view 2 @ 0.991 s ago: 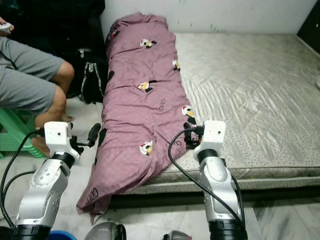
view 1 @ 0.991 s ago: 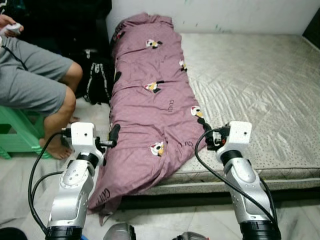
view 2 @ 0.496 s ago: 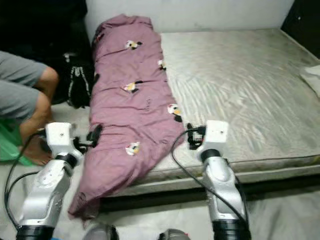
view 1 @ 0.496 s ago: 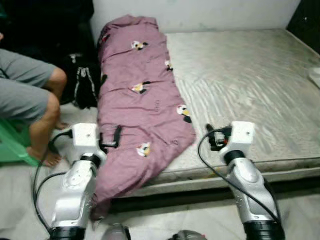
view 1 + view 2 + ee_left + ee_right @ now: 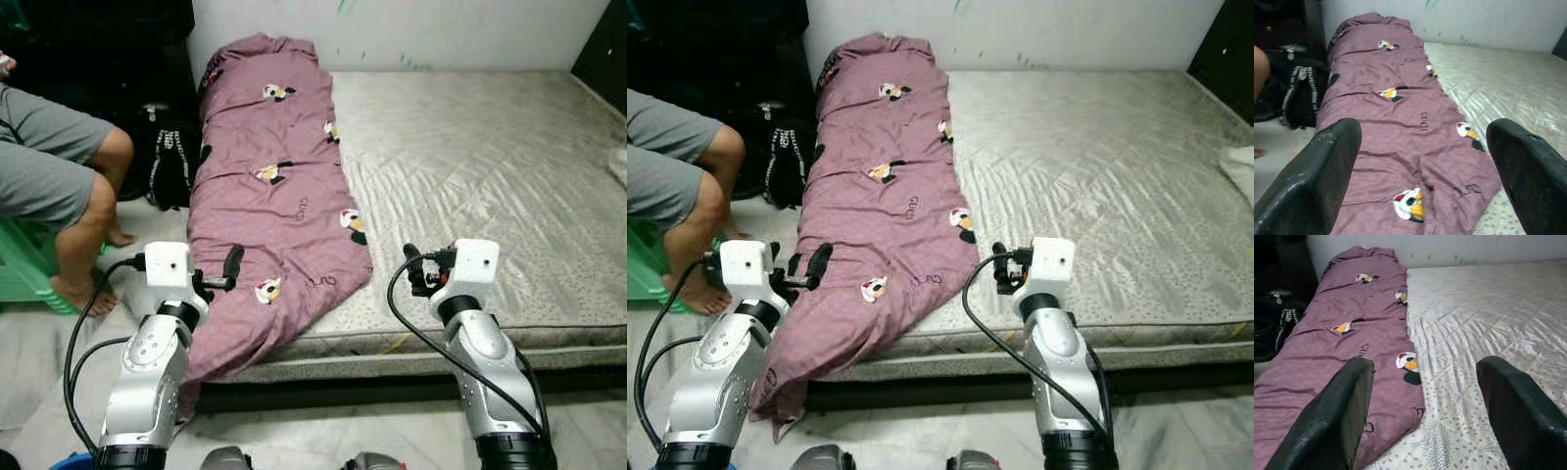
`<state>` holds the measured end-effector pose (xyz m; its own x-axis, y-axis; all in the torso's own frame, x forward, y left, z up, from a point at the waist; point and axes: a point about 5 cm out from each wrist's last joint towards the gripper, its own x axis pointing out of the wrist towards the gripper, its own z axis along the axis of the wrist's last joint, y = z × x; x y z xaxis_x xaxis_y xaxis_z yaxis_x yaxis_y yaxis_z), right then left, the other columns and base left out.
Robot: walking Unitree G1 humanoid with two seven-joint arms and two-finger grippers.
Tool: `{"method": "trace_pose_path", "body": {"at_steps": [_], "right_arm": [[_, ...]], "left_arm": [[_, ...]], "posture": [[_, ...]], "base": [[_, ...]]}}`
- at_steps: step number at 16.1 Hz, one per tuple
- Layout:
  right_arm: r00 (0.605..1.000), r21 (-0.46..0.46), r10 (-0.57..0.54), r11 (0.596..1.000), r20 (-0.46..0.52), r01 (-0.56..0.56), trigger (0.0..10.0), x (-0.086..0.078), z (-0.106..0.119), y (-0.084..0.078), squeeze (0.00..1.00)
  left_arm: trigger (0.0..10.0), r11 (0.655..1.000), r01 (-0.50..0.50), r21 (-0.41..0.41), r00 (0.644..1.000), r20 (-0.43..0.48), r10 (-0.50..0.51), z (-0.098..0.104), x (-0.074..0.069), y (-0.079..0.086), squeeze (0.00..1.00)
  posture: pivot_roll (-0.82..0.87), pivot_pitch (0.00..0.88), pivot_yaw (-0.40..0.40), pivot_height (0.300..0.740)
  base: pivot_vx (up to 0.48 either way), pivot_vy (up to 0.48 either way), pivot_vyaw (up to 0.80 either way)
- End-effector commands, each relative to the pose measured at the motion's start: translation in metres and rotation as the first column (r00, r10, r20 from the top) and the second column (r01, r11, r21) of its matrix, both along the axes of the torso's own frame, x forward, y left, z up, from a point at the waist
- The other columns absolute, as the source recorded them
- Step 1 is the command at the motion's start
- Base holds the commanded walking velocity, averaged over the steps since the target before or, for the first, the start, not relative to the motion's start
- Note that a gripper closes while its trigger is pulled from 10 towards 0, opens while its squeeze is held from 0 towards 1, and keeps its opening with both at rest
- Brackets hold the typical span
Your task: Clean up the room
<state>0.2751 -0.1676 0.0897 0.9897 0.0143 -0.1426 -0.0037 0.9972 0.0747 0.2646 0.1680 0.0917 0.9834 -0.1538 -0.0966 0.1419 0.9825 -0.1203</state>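
We stand at the foot of a low mattress (image 5: pixel 490 166) with a quilted grey cover, and a long mauve quilt (image 5: pixel 274 196) printed with small cartoon birds lies along its left edge, running from 12 o'clock by the white wall (image 5: pixel 441 29) down toward 7 o'clock. The quilt's near end spills over the mattress's front corner and hangs down to the pale tiled floor (image 5: pixel 39 392).

Our left gripper (image 5: pixel 220 276) sits at about 8 o'clock, over the quilt's near left part; in the left wrist view its two black fingers (image 5: pixel 1317 176) are spread wide with only quilt showing between them, holding nothing. They are up in the air and do not touch the cloth. Our right gripper (image 5: pixel 416 271) sits at about 4 o'clock over the mattress, just beside the quilt's right edge; its fingers (image 5: pixel 1337 416) are likewise wide apart and hold nothing.

From 1 to 3 o'clock the mattress lies bare, with a pale cloth (image 5: pixel 619 166) at its far right edge. At 9 to 10 o'clock a person (image 5: pixel 59 176) in grey shorts sits on a green stool (image 5: pixel 24 274), bare feet on the floor close to our left arm. A black bag (image 5: pixel 171 162) with white-trimmed straps sits between the person and the quilt, narrowing the floor there.
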Motion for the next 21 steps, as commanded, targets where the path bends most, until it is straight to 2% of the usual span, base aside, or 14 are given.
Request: {"method": "trace_pose_path", "body": {"at_steps": [1,21], "right_arm": [[1.000,0.004,0.004,1.000,0.011,-0.004,10.0,0.0016,0.0039,0.0008,0.00],[1.000,-0.002,0.007,1.000,0.015,-0.007,10.0,0.0009,0.0048,0.0015,0.00]], "left_arm": [[10.0,1.000,0.010,-0.002,1.000,0.023,-0.009,0.0047,-0.0005,0.0007,0.00],[10.0,0.999,0.032,-0.017,0.999,0.010,-0.032,0.0034,-0.0029,0.0002,0.00]], "posture": [[-0.01,0.000,-0.024,0.740],[-0.01,0.000,-0.027,0.740]], "base": [[0.000,0.000,0.00],[0.250,0.000,0.00]]}}
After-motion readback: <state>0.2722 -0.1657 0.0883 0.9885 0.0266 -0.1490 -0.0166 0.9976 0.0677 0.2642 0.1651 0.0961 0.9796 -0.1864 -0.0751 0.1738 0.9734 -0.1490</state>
